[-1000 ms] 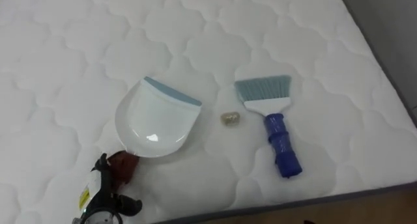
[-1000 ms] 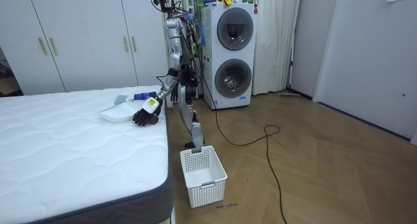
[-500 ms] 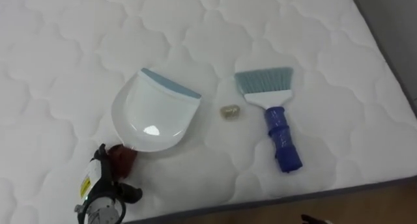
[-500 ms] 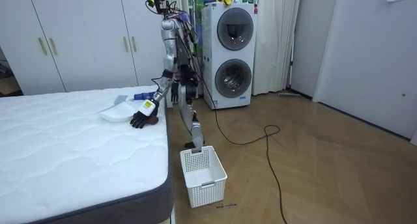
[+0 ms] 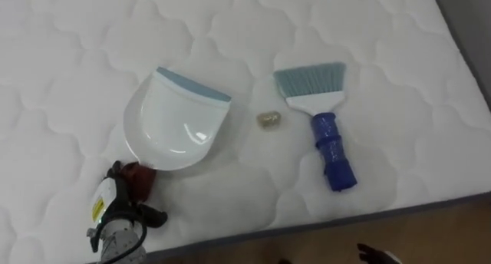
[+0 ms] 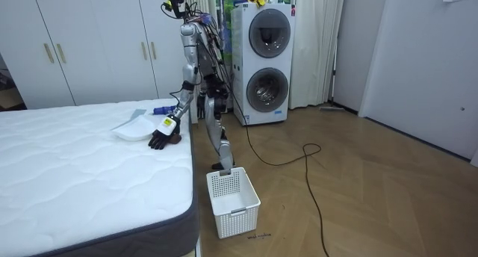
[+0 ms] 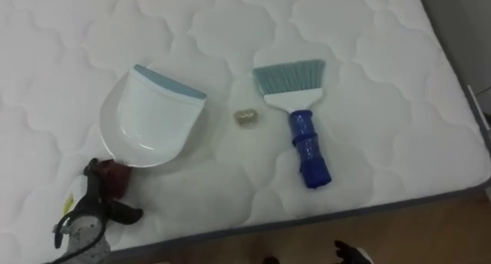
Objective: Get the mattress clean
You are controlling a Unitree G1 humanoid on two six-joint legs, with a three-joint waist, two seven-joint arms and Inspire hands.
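Bed (image 5: 77, 34): not yet clean. Crumb (image 5: 268, 120) unswept, between dustpan (image 5: 175, 127) and brush (image 5: 322, 122). Left hand (image 5: 123, 208) at the dustpan's near handle; its fingers are open, not grasping it. Brush untouched.

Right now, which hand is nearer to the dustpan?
Left. The left hand is at the red handle of the dustpan, on the mattress; the right hand is low, off the mattress edge, beyond the brush.
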